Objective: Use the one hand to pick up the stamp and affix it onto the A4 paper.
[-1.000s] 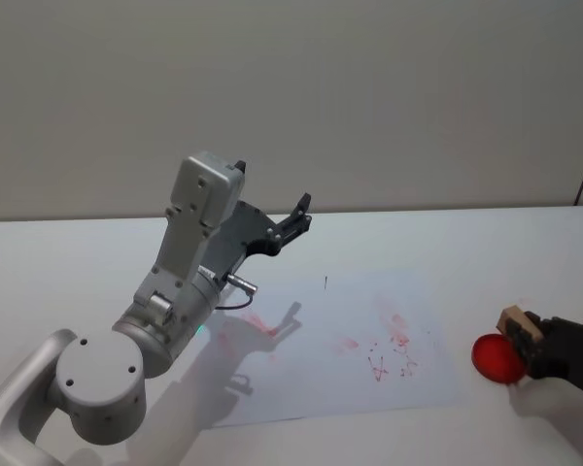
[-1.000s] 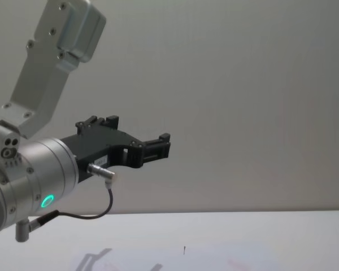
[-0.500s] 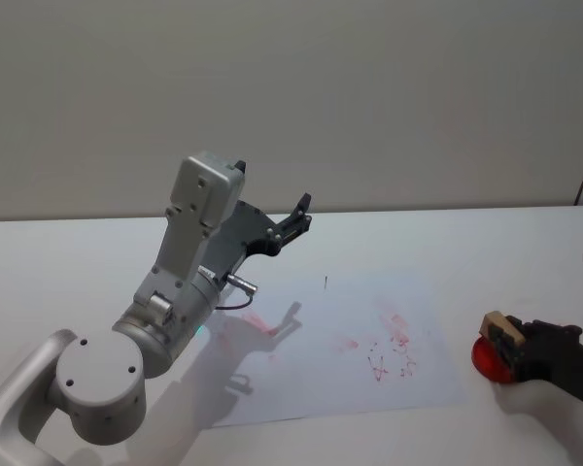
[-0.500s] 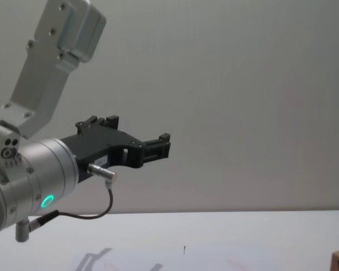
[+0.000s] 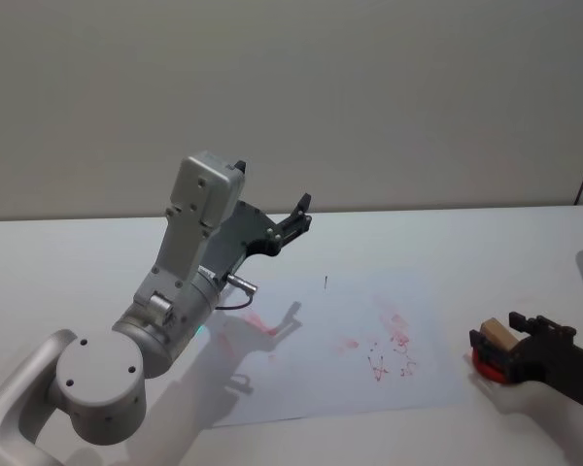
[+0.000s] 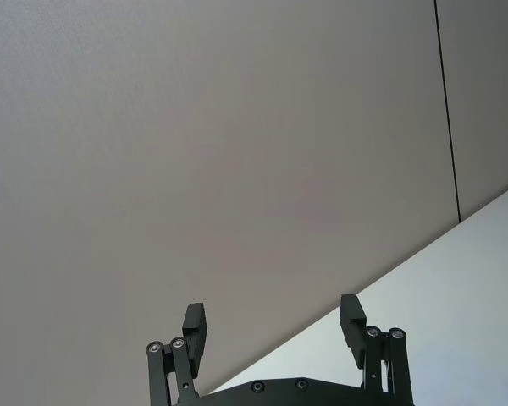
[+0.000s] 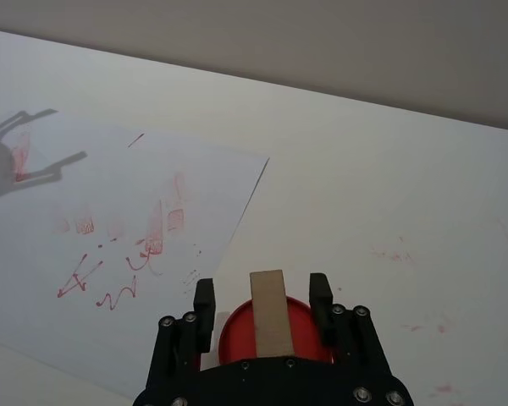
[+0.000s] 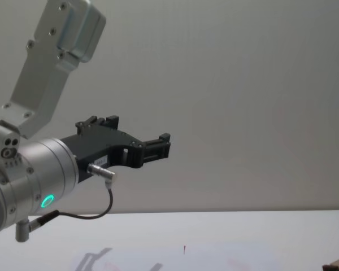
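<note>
At the head view's lower right, our right gripper (image 5: 494,346) opens around the stamp (image 7: 270,311) above a red ink pad (image 7: 237,331), just beside the A4 paper (image 5: 340,349). We should grip it again, lift clear, then press flat on bare paper.

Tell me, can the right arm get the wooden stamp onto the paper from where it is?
Probably yes. The right gripper has the stamp between its open fingers over a red pad, right beside the paper, with nothing between them.

Left claw (image 5: 302,210) raised, fingers spread.
</note>
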Controlling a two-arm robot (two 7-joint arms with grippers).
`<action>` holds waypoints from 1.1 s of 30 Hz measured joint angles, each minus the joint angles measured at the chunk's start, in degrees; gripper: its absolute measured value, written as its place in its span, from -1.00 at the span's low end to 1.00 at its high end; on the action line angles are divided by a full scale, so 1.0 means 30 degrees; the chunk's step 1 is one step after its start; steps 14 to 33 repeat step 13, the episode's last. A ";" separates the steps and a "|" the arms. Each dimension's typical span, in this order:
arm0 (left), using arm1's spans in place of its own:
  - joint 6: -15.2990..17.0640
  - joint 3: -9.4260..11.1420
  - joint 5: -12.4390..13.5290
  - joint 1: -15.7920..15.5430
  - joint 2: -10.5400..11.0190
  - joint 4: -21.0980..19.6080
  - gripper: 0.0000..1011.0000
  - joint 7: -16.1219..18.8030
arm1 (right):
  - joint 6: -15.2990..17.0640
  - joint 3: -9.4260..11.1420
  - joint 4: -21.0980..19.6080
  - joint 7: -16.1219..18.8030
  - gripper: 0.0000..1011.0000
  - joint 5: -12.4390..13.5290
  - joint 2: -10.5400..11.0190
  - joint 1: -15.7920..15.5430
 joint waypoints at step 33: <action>0.0000 0.0001 0.0000 0.0000 0.0000 0.0000 0.98 0.0000 | 0.0035 -0.0046 0.0055 0.0072 0.98 -0.0066 -0.0042 0.0056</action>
